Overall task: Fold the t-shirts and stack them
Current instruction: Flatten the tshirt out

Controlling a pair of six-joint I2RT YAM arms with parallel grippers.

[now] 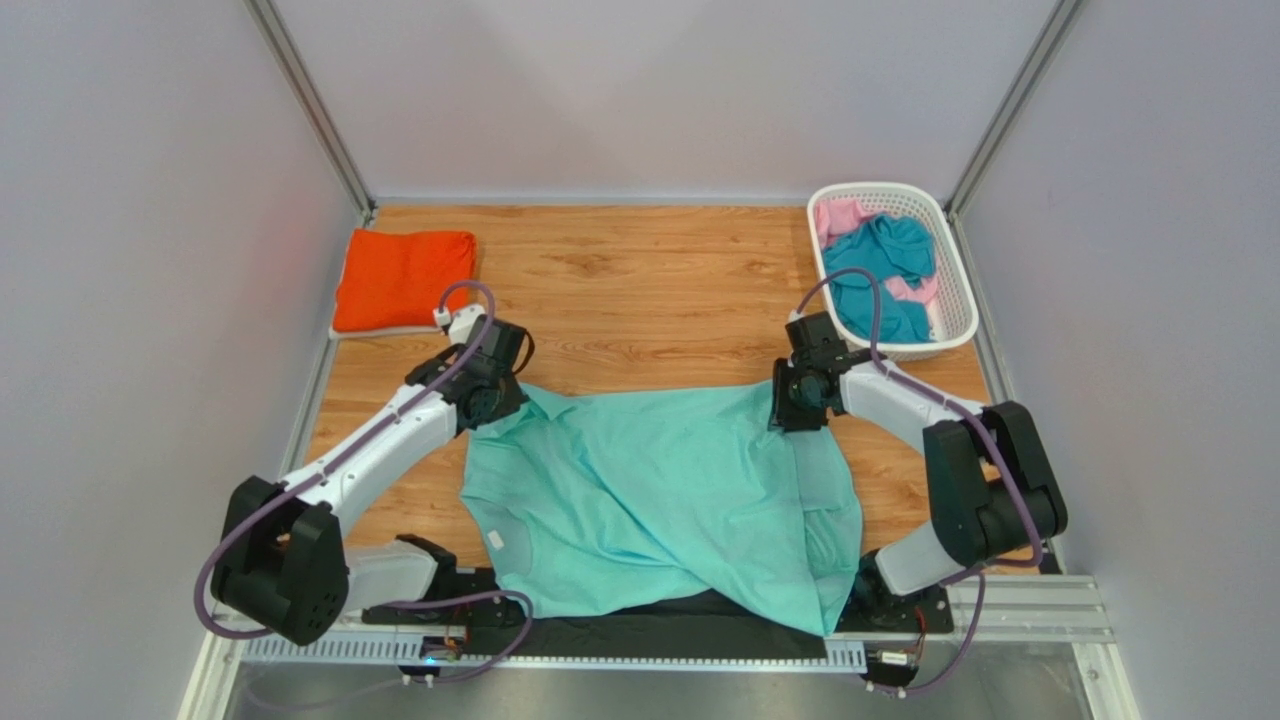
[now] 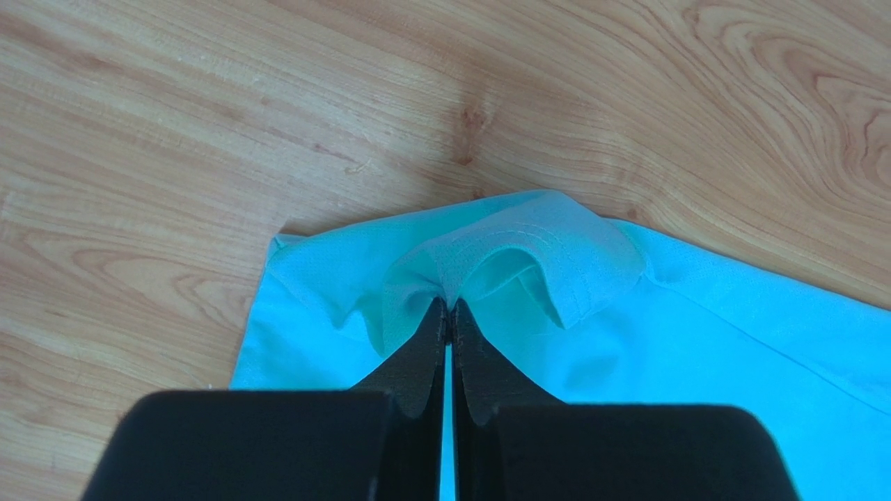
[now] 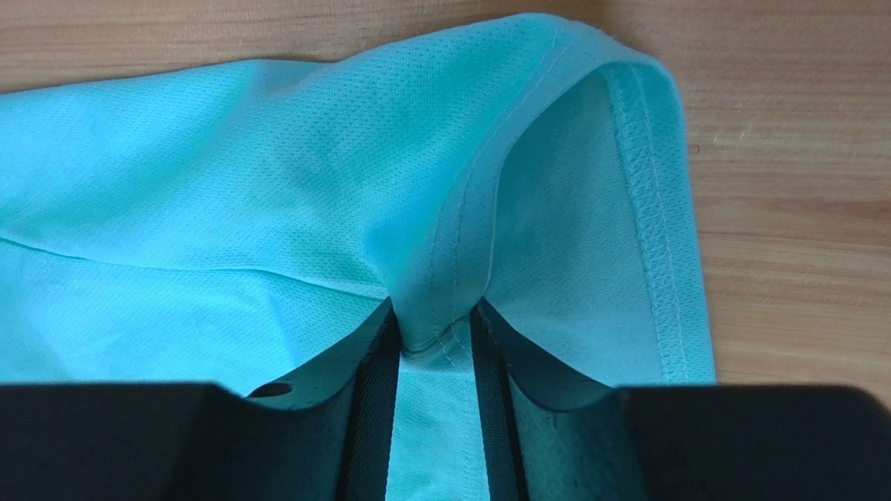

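From above, the mint tee (image 1: 661, 480) lies spread mid-table, unfolded. The orange tee (image 1: 403, 279) sits folded far-left, and the teal tee (image 1: 887, 278) and pink tee (image 1: 842, 218) wait in the basket (image 1: 963, 293). At the left wrist, the left gripper (image 2: 450, 308) is pinched tight on its edge. At the right wrist, the right gripper (image 3: 434, 334) is closing on a hem fold.

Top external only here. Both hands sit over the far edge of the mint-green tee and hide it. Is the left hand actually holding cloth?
Observer: Yes. In the left wrist view, the left hand is shut on a raised fold of the light mint-green cloth t-shirt near a corner. The cloth around it lies on the wooden tabletop.
Operator: And the right?
Observer: In the right wrist view, the right hand is closing on a doubled fold of the stitched hem. The jaws stand slightly apart with the cloth filling the gap.
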